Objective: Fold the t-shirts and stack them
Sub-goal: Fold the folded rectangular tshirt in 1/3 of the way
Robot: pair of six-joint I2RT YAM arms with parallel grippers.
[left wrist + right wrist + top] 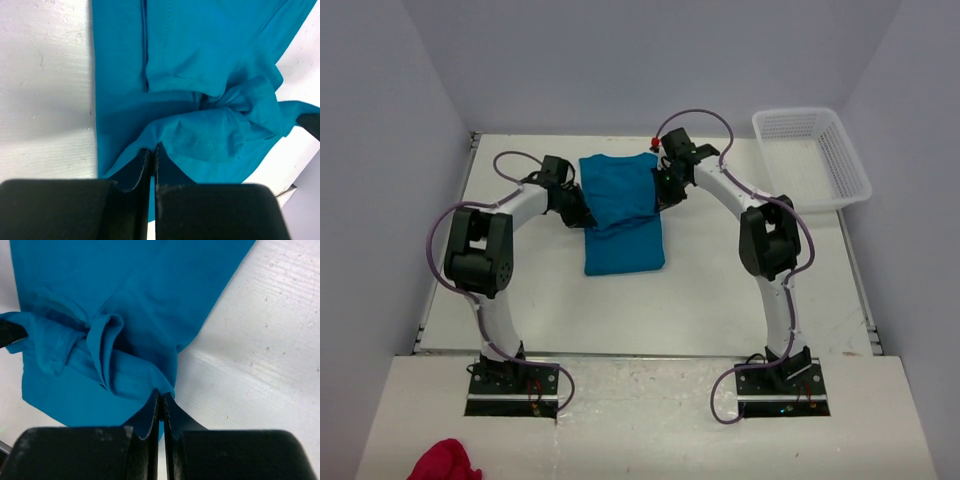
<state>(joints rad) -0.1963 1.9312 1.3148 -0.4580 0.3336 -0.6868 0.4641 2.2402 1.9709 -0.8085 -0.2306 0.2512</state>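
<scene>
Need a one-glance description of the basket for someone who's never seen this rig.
Start at the white table and follow it to the far right corner, past the right arm. The basket sits there, slightly angled. It is the only container in view: rectangular, with white mesh walls, unlike the soft teal shirt mid-table.

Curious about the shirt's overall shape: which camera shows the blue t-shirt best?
The top view: it shows the whole t-shirt, partly folded. Wrist views show only parts of it, with bunched edges pinched by the left pincer and right pincer.
</scene>
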